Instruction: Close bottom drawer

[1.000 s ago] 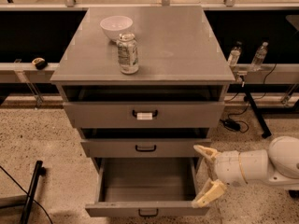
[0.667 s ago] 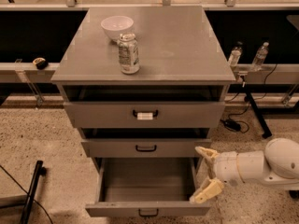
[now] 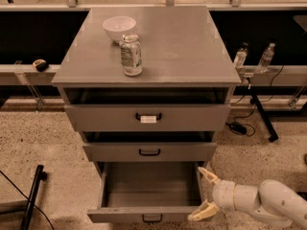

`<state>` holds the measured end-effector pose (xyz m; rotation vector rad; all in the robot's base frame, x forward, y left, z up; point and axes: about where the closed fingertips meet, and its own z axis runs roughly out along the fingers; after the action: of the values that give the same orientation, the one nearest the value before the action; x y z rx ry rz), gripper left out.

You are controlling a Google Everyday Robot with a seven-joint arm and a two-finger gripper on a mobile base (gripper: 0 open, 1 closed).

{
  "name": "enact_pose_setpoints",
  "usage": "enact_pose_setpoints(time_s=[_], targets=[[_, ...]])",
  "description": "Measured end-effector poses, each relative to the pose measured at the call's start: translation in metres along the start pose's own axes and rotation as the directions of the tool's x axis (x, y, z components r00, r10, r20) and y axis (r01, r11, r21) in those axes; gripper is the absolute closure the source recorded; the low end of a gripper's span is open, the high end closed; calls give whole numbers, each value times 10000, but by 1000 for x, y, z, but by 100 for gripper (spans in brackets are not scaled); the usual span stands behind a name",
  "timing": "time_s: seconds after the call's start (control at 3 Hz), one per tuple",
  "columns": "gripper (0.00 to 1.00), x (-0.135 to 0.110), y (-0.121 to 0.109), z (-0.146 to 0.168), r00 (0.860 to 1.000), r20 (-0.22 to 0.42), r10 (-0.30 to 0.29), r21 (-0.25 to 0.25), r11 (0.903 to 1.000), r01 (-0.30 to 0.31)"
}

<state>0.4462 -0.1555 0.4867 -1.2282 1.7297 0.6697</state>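
Bottom drawer (image 3: 120,216) found pulled far out at foot of cabinet, grey floor exposed. Tool (image 3: 204,194) positioned just beside drawer's right front corner, fingers spread wide. Middle drawer (image 3: 149,152) and top drawer (image 3: 192,117) noted slightly out; interiors shadowed, contents not determinable. White bowl (image 3: 119,28) and can (image 3: 131,55) recorded on counter (image 3: 192,42), can just in front of bowl.

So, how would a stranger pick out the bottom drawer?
On the grey cabinet in the middle, the bottom drawer is the lowest of three. It alone is pulled far out, empty, with the open gripper beside its front corner.
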Motion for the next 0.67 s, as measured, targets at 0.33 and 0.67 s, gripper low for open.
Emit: enact_pose_setpoints(time_s=[0.33,0.67], targets=[[0,15,13,16,9996,258,122,-229,9997,-116],[0,44,3,40,9960,451,-773,568,9956,747]])
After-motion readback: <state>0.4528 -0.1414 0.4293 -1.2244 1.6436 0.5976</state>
